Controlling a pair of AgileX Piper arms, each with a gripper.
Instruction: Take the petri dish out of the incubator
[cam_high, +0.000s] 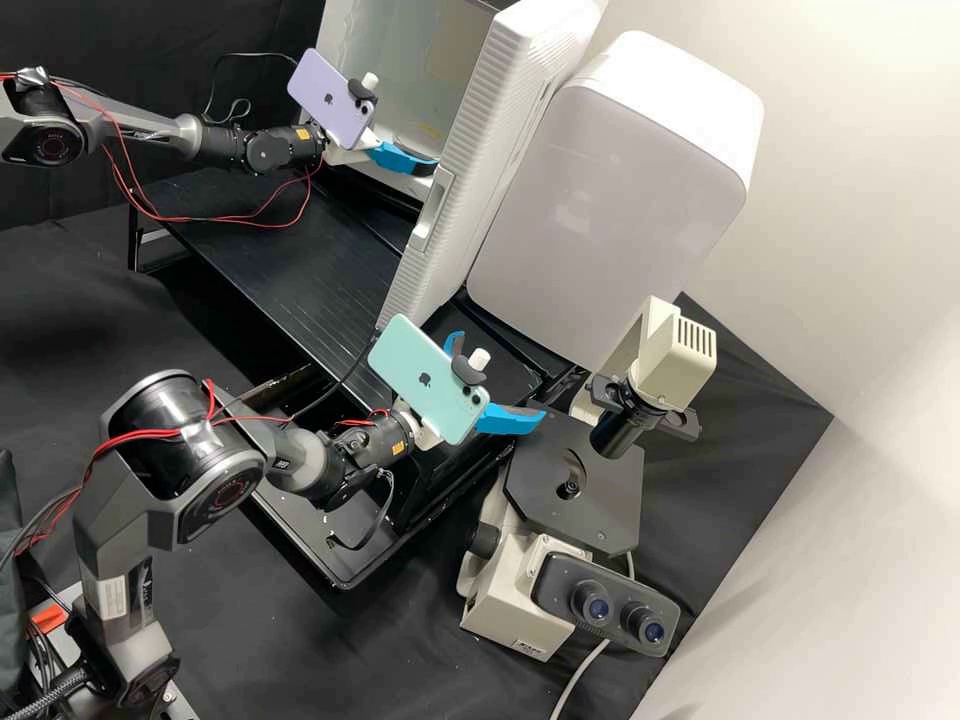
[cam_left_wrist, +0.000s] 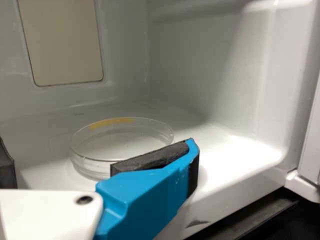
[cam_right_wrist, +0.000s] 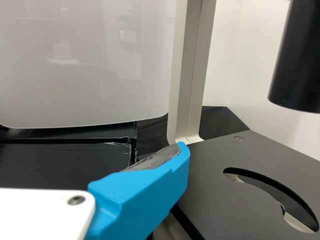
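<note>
Left tool (cam_high: 412, 160) parted, near petri dish (cam_left_wrist: 120, 142), inside open white incubator (cam_left_wrist: 225, 75)

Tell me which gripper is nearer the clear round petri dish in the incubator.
Left. The left gripper is at the mouth of the white incubator, right beside the clear round petri dish; the right gripper hangs outside, by the black microscope stage.

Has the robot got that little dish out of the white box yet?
Not yet. Done: the incubator door stands open. In hand: the left gripper is at the opening, fingers open, close to the petri dish. Left: the dish sits on the incubator floor, ungrasped; gripping and lifting it out remain.
</note>
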